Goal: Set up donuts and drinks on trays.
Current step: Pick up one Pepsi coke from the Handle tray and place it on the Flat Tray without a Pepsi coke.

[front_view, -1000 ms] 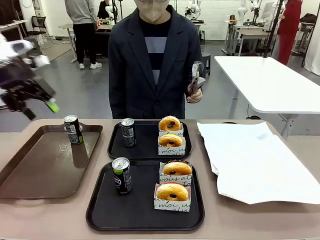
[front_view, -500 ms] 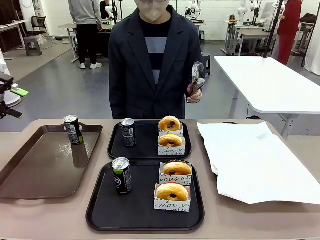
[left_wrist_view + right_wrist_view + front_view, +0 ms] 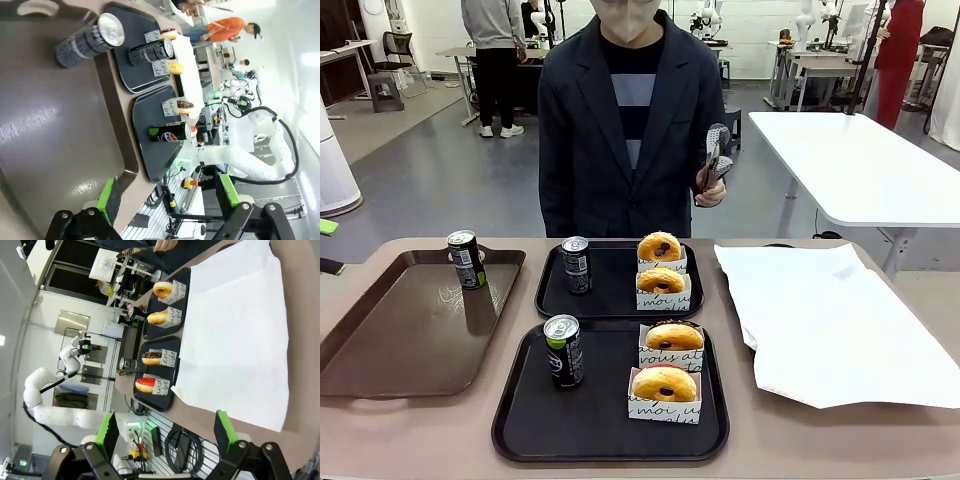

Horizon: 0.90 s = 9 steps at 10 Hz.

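Two black trays lie mid-table. The far tray (image 3: 615,292) holds a can (image 3: 576,265) and two yellow donuts (image 3: 660,247) (image 3: 661,281) in paper holders. On the near tray (image 3: 610,405) stand a Pepsi can (image 3: 563,351) and two more donuts (image 3: 674,337) (image 3: 665,384). A third can (image 3: 466,259) stands on the brown tray (image 3: 410,335). My left gripper (image 3: 167,197) is open above the brown tray's near-left corner, its tips just inside the front view's left edge (image 3: 325,246). My right gripper (image 3: 165,432) is open, off the table's right side.
A large white paper sheet (image 3: 830,320) covers the table's right part. The person stands at the far side holding tongs (image 3: 713,150) in a raised hand. A white table (image 3: 860,165) stands behind on the right.
My left arm has pulled back leftward, from the upper left of the front view to its very edge. Cans, donuts and trays have not moved.
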Tool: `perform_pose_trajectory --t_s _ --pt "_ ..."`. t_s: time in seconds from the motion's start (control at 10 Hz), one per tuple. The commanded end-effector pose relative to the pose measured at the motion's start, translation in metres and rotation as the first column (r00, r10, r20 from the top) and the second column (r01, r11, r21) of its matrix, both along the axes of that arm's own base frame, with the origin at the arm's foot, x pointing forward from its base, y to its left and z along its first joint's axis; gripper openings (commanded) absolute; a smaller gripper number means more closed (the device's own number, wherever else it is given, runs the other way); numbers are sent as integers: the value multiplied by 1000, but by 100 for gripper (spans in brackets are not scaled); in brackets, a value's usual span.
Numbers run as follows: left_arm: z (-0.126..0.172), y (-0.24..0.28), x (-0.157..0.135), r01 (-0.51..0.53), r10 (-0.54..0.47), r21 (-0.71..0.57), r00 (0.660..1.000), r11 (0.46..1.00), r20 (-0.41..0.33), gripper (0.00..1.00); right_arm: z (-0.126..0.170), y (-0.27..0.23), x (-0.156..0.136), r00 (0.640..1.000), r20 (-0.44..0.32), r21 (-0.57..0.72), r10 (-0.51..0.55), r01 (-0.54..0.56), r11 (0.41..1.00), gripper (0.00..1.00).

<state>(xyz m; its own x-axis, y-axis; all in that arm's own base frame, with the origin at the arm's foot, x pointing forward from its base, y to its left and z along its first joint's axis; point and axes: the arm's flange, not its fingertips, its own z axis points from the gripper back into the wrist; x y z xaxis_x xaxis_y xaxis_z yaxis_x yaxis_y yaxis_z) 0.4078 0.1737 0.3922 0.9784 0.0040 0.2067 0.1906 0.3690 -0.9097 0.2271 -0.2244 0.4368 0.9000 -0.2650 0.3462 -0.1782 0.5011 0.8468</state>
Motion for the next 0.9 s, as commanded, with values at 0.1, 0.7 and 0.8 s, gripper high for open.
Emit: perform_pose_trajectory --t_s 0.1,0.7,0.8 --pt "-1 8 3 -60 60 5 994 998 -95 100 0 0 2 999 33 18 -1 0 1000 100" --pt "-6 9 -2 -23 23 -4 999 1000 -24 100 0 0 2 999 33 18 -1 0 1000 100" --pt "-6 9 -2 -23 23 -4 999 1000 -24 100 0 0 2 999 33 18 -1 0 1000 100"
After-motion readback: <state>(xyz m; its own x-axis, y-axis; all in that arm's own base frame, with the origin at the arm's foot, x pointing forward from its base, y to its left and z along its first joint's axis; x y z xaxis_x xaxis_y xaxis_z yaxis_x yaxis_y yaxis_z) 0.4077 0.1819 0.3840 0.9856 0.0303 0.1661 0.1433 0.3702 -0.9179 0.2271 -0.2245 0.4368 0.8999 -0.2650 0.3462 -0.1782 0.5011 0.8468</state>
